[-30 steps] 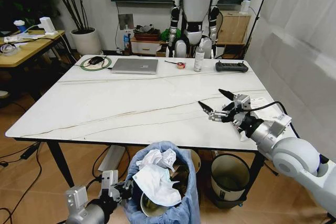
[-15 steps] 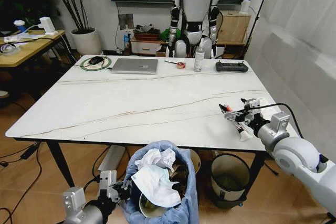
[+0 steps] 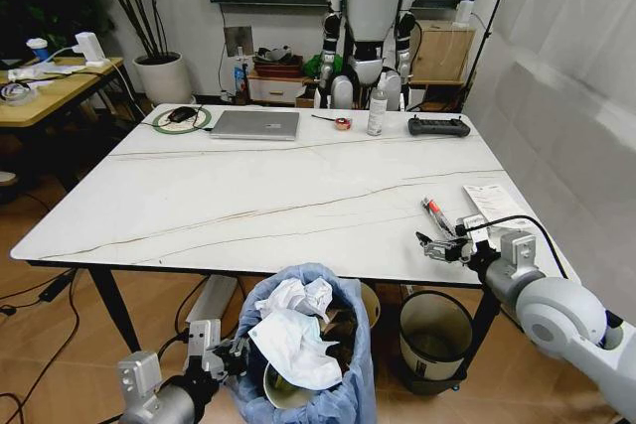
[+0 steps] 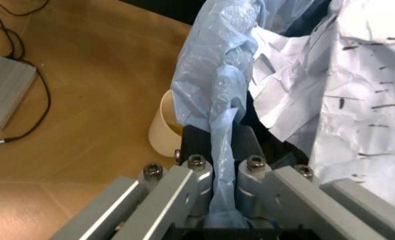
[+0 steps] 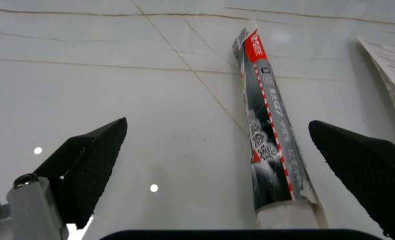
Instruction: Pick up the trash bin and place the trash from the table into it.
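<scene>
Down at the near edge, below the table (image 3: 248,196), the left gripper (image 4: 221,150) is clenched on a fold of the light-blue bag lining the trash bin (image 3: 303,345), and it holds that bin up just under the tabletop rim. The bin is piled with crumpled white paper (image 3: 293,340), so much of the clearing looks done. Over on the near right, the right gripper (image 3: 440,247) hangs low above the marble with its jaws spread wide. Between those fingers lies a slim red, white and dark wrapper (image 5: 267,135), flat on the surface, with a printed slip of paper (image 3: 489,203) just beside it on the right. This looks like the pickup of that wrapper. The next move calls for settling lower, closing across the wrapper's narrow width, then carrying it left to the bin's mouth. A slim rolled piece like that may slide on smooth stone rather than lift.
</scene>
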### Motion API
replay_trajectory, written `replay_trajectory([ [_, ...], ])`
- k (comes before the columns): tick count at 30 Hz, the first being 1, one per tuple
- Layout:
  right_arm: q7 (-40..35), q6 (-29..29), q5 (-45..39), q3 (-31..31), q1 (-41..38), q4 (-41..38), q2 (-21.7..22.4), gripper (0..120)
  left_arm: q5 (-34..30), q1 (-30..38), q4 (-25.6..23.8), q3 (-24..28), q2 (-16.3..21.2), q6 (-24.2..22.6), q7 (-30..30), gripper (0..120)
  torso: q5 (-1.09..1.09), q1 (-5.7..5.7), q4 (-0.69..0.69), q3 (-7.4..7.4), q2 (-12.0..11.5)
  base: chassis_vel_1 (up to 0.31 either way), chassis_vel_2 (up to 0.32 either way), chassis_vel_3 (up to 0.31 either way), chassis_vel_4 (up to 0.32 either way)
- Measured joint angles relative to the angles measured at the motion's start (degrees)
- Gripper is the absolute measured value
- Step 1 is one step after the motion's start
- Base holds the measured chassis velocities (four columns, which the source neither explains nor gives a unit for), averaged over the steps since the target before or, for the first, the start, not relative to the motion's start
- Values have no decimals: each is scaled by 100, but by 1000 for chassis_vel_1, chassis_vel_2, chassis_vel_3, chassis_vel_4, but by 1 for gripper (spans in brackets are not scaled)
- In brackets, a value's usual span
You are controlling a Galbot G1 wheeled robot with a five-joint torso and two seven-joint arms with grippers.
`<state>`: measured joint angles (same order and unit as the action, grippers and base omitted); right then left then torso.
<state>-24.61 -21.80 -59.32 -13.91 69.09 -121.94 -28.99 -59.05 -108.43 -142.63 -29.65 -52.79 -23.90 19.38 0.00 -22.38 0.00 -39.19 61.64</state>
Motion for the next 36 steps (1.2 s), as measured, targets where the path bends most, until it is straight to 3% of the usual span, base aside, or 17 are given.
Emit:
replay_trajectory([
  [10, 100, 95, -22, -530, 455, 85, -185, 100, -59, 0, 41, -1, 75, 11, 88, 0, 0, 0, -1, 0, 0, 0, 0, 0, 0],
  [21, 339, 89, -25, -611, 523, 229, -299, 99, -42, -81, 29, -63, 42, 11, 112, 0, 0, 0, 0, 0, 0, 0, 0, 0, 0],
  [35, 562, 209, 44, -611, 546, 397, -344, 46, -9, -88, -6, -78, -9, 11, 120, 0, 0, 0, 0, 0, 0, 0, 0, 0, 0],
  [36, 576, 220, 57, -610, 560, 402, -348, 38, -6, -90, -7, -78, -10, 11, 119, 0, 0, 0, 0, 0, 0, 0, 0, 0, 0],
])
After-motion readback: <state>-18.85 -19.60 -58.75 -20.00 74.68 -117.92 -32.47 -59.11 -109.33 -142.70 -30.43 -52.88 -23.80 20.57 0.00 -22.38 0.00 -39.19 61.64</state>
